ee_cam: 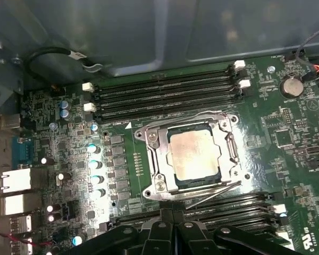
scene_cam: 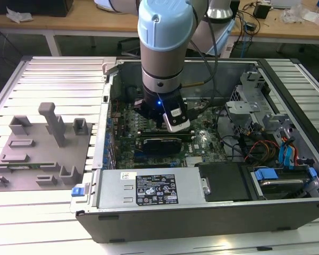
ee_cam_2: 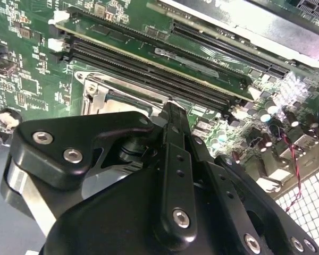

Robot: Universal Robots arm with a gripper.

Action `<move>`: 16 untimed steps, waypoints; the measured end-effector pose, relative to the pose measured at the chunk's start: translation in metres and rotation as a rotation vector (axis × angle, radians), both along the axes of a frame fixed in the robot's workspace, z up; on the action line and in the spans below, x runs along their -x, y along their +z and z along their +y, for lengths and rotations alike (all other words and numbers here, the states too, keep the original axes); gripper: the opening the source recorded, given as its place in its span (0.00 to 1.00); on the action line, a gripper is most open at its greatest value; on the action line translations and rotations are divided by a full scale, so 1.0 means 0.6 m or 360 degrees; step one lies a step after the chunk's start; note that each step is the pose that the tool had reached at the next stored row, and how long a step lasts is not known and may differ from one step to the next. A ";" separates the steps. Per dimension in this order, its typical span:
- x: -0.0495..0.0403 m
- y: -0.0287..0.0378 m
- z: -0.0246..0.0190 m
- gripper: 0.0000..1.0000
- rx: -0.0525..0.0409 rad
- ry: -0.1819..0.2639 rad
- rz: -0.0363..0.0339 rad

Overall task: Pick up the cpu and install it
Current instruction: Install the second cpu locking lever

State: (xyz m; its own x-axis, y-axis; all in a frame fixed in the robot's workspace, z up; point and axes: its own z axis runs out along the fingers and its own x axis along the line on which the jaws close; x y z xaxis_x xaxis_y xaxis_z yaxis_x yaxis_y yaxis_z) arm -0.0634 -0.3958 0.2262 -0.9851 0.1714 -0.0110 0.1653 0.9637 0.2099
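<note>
Slatted metal bench (scene_cam: pixel 53 79) w/ open PC case (scene_cam: pixel 212 212) lying flat on it, grey fixture tray (scene_cam: pixel 42 146) on the exterior view's left, workbenches w/ clutter behind. Arm down inside case over motherboard (ee_cam: pixel 287 133), gripper (scene_cam: pixel 158 119) low above board in exterior view. CPU (ee_cam: pixel 193 154) already lying in socket (ee_cam: pixel 154 151) in first wrist view: pale silver top up, sitting square inside metal frame, looks flush as far as can be judged. Retention levers (ee_cam: pixel 218 192) lying along socket edges; can't tell whether latched. Memory slots (ee_cam: pixel 165 93) on both sides of socket, appear empty on far side. Gripper linkage (ee_cam_2: pixel 173 175) seen close in second wrist view, fingers brought together w/ barely a gap at the tips, nothing visibly between them; tips just beside socket corner, not touching CPU as far as visible. Judgement: pick-and-place part done, chip seated. Seating pressure unverifiable from these views.
</note>
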 end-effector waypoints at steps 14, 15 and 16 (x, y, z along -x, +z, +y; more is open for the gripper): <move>0.000 -0.016 0.0001 0.11 -0.0001 -0.0173 0.0000; 0.001 -0.017 0.0001 0.11 -0.0001 -0.0184 0.0000; 0.003 -0.018 0.0002 0.11 -0.0001 -0.0192 0.0000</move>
